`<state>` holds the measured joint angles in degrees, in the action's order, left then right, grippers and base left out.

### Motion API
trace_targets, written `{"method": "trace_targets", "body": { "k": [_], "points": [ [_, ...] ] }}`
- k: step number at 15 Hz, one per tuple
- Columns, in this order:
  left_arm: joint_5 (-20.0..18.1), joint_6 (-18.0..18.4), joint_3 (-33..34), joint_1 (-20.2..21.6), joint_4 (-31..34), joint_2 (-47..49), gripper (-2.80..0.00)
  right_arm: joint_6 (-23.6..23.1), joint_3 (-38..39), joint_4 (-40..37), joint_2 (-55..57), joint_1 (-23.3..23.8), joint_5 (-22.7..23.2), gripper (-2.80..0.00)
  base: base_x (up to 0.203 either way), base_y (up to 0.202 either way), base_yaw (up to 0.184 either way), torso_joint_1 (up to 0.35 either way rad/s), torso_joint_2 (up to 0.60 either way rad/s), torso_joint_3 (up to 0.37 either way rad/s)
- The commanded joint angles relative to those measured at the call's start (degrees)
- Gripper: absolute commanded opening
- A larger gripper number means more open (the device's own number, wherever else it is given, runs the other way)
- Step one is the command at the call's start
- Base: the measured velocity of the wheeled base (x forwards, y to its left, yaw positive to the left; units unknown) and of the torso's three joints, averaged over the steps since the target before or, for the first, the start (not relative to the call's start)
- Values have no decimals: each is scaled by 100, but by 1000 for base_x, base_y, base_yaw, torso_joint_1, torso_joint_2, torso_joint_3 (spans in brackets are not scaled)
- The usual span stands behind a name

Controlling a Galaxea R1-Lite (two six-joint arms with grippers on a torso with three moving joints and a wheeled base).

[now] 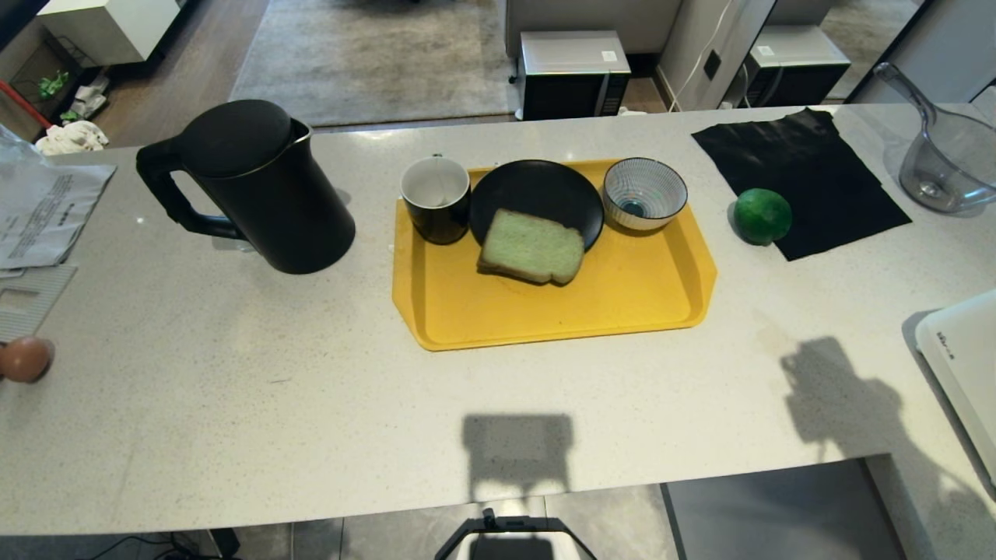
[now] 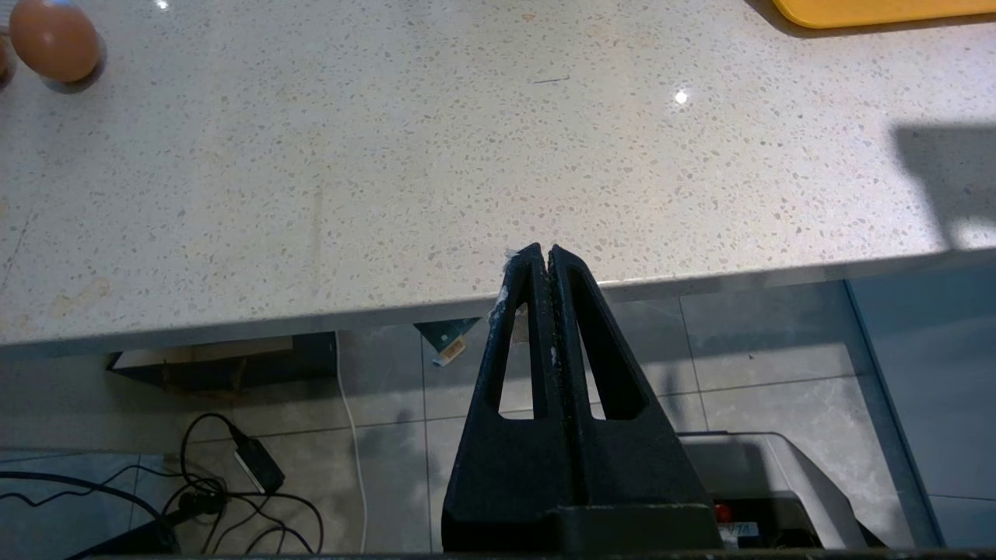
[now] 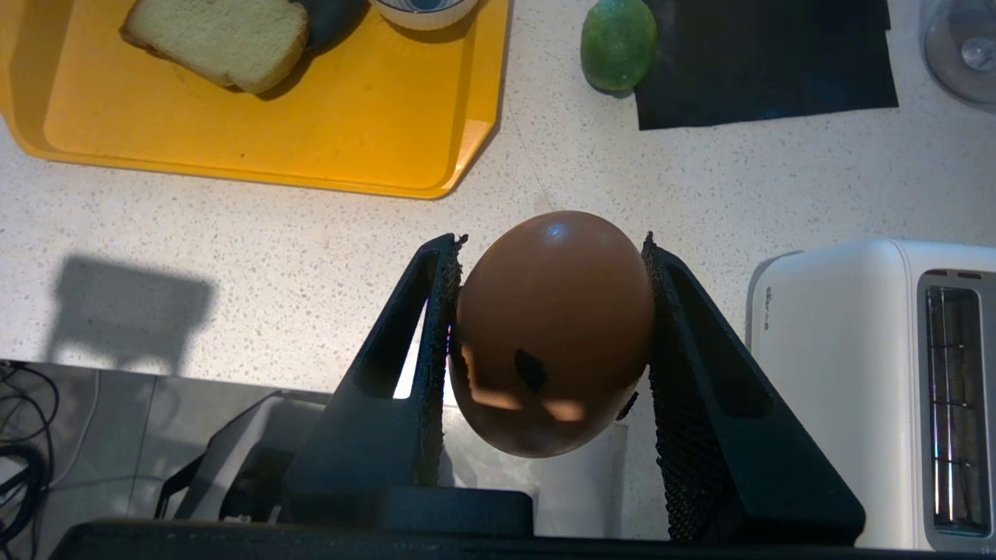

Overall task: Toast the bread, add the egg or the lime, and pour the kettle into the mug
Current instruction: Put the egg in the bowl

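My right gripper (image 3: 551, 239) is shut on a brown egg (image 3: 552, 334) with a dark spot, held above the counter's front edge near the toaster (image 3: 871, 373). A second egg (image 1: 26, 358) lies at the counter's far left and shows as the egg (image 2: 54, 39) in the left wrist view. The pale green bread (image 1: 532, 246) rests half on a black plate (image 1: 537, 190) in the yellow tray (image 1: 622, 303). The black mug (image 1: 436, 198) stands at the tray's back left corner. The black kettle (image 1: 257, 187) stands left of the tray. The lime (image 1: 762, 215) lies right of it. My left gripper (image 2: 545, 250) is shut and empty, parked above the counter, near its front edge.
A striped bowl (image 1: 645, 193) stands in the tray's back right corner. A black cloth (image 1: 801, 175) lies beside the lime, with a clear glass jug (image 1: 945, 167) at the far right. The white toaster (image 1: 961, 365) sits at the right edge. Papers (image 1: 47, 210) lie at the far left.
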<state>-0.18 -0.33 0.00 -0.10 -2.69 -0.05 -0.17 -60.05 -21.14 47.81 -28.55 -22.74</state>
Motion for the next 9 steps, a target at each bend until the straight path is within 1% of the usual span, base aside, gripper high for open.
{"method": "trace_targets", "body": {
  "k": [1,4,9],
  "points": [
    [1,-2,88,1,-3,-4,-280,-9,2,-13,26,-1,-12,-280,0,0,0,0,0,0],
    [1,1,88,1,-3,-4,-280,-1,19,-13,26,-1,-12,-280,0,0,0,3,1,51],
    [1,-2,88,1,-3,-4,-280,-1,20,-13,18,-1,-12,-280,0,0,0,0,1,169]
  ]
}}
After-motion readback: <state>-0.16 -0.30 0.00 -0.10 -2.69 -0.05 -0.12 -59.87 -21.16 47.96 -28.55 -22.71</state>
